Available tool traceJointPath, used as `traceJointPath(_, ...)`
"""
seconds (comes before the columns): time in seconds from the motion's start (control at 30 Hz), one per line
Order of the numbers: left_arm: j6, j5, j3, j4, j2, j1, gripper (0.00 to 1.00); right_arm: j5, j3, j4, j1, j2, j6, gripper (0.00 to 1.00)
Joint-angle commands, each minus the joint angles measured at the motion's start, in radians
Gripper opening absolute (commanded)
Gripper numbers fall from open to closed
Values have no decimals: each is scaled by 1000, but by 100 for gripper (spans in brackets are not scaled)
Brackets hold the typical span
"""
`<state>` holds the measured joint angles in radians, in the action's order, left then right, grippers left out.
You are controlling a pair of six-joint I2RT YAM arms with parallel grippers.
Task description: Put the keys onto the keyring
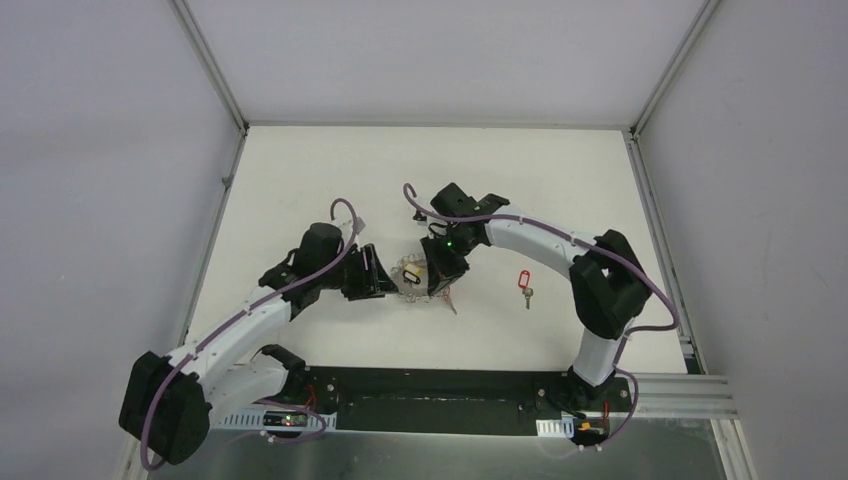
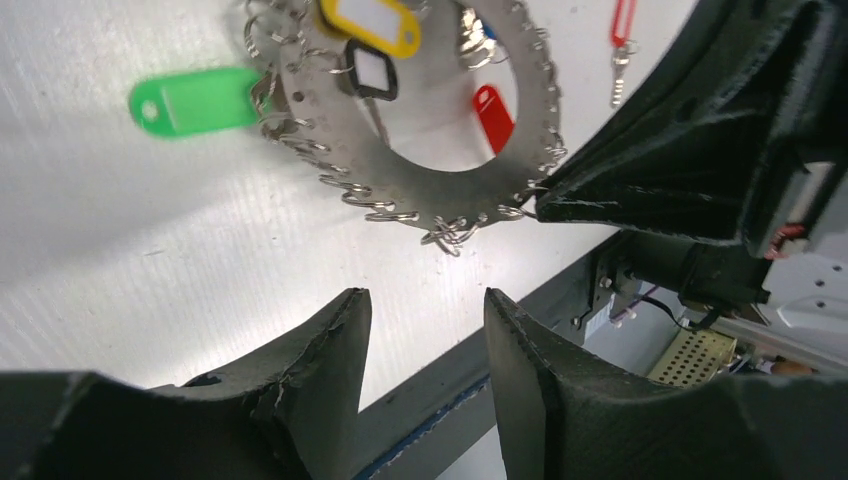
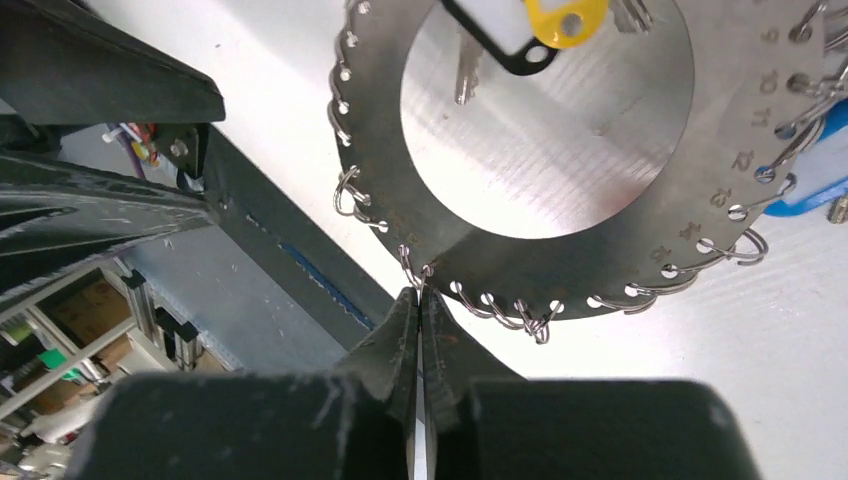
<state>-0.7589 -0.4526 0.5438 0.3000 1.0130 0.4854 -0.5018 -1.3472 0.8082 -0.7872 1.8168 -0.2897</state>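
Observation:
The keyring (image 3: 600,270), a flat dark grey metal ring fringed with small silver split rings, is held up off the table between my two grippers (image 1: 414,278). My right gripper (image 3: 420,296) is shut on its near rim, right where a small split ring hangs. A yellow tag (image 3: 560,15), a black-framed tag (image 3: 490,45) and a blue tag (image 3: 812,192) hang on the ring. The left wrist view shows the ring (image 2: 400,185) with a green tag (image 2: 195,100) and a red tag (image 2: 493,115). My left gripper (image 2: 425,312) is open and empty, a little short of the ring's edge. A loose red-tagged key (image 1: 523,285) lies to the right on the table.
The right arm's black finger (image 2: 640,170) fills the right side of the left wrist view. The table's front edge and the black base rail (image 1: 440,385) run on the near side of both grippers. White walls enclose the table on three sides.

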Motion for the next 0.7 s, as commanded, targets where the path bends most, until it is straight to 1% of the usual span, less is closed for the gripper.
traceJointPath(0.0, 101, 5, 67, 19, -147, 10, 47, -51, -41, -11, -10, -134, 98, 0)
traceJointPath(0.13, 174, -4, 106, 22, -253, 11, 48, -55, -26, -65, -11, -229, 135, 0)
traceJointPath(0.23, 265, -94, 134, -6, -294, 10, 50, -49, -2, -132, -10, -317, 152, 0)
traceJointPath(0.33, 327, -186, 160, -47, -306, 10, 51, -77, 58, -239, -10, -416, 218, 0)
traceJointPath(0.43, 352, -270, 169, -136, -305, 10, 51, -134, 161, -388, -11, -521, 313, 0)
traceJointPath(0.53, 357, -341, 157, -283, -301, 10, 51, -134, 281, -535, -11, -629, 313, 0)
traceJointPath(0.6, 366, -392, 149, -374, -293, 11, 51, -134, 330, -625, -11, -685, 313, 0)
traceJointPath(0.63, 369, -398, 150, -402, -291, 16, 51, -159, 346, -651, -12, -708, 372, 0)
traceJointPath(0.67, 375, -401, 151, -425, -285, 23, 51, -197, 359, -673, -11, -732, 395, 0)
